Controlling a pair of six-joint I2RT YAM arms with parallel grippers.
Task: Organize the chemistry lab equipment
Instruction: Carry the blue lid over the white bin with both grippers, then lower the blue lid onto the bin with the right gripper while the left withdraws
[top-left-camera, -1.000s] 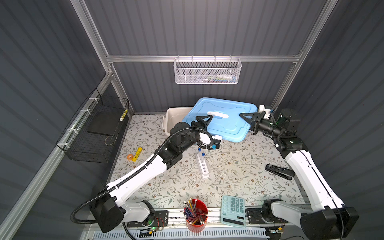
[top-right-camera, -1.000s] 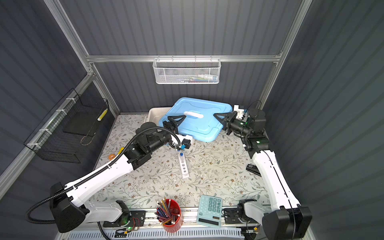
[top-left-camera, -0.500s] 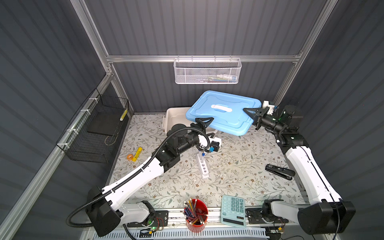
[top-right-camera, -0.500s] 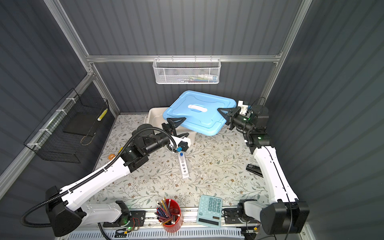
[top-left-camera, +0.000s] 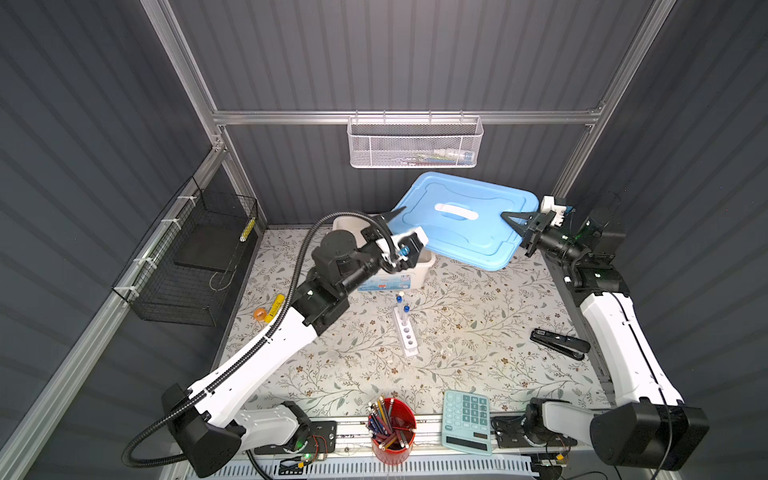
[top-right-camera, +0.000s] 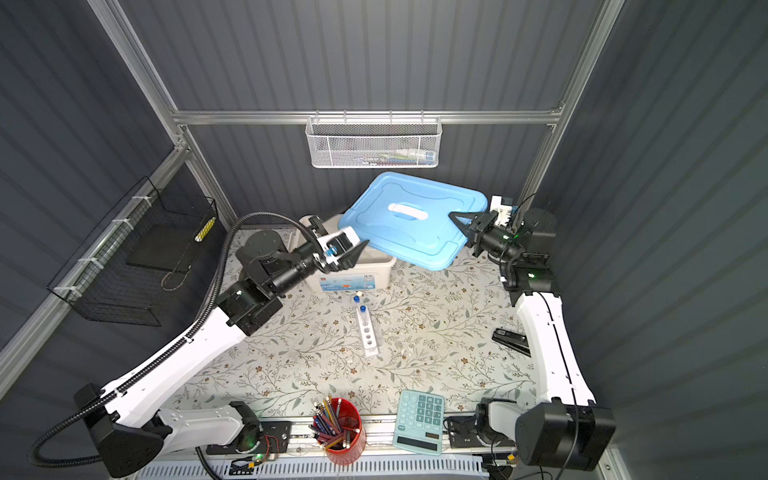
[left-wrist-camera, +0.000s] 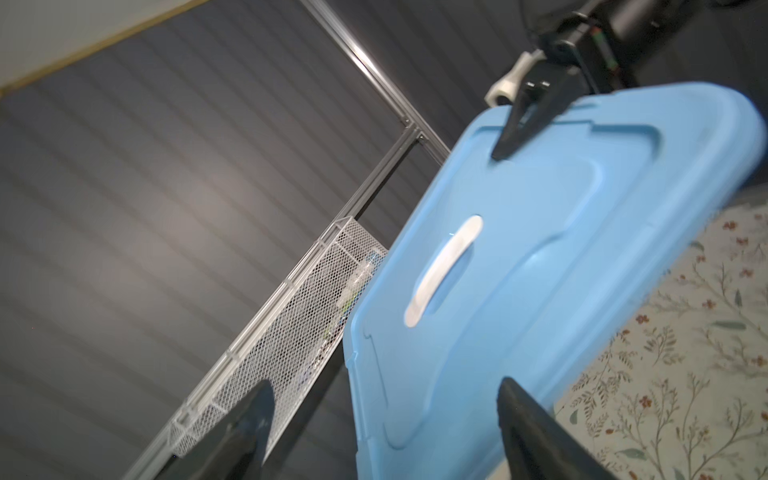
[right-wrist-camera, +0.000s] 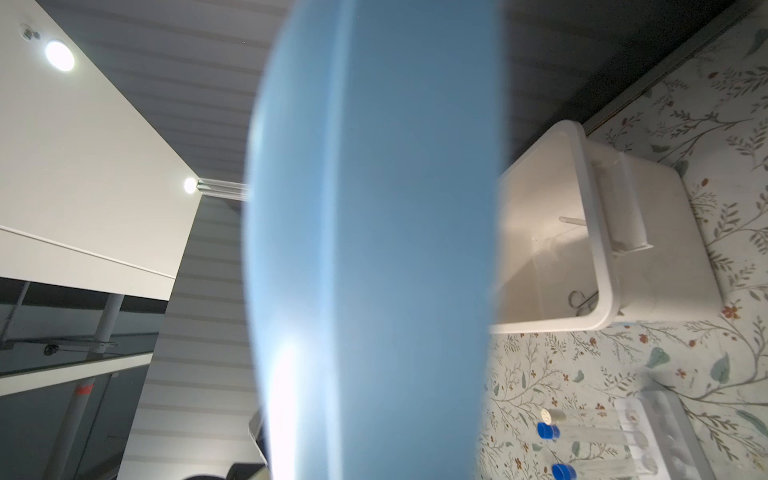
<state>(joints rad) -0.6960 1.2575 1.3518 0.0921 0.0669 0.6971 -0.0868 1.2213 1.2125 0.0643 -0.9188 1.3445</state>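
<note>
The right end effector (top-left-camera: 513, 224) is clamped on the blue lid (top-left-camera: 465, 232) by its edge, holding it tilted beside the white bin (top-left-camera: 427, 261). The left end effector (left-wrist-camera: 382, 386) gapes wide, gripping nothing. Three test tubes (top-left-camera: 402, 305) stand in the rack (top-left-camera: 408, 338) on the bench (top-left-camera: 478, 332).

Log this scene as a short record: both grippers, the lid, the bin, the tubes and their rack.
right gripper: fingers shut on one edge of the light blue rectangular plastic lid
lid: held up off the bin, tilted
left gripper: fingers open, holding nothing, near the lid's opposite end
bin: white plastic bin, uncovered; thin silver scissors-like tool inside
tubes: three clear test tubes, two blue-capped and one pale-capped, standing in one end of the narrow white rack with round holes
rack: on the table; its visible other holes are empty
</note>
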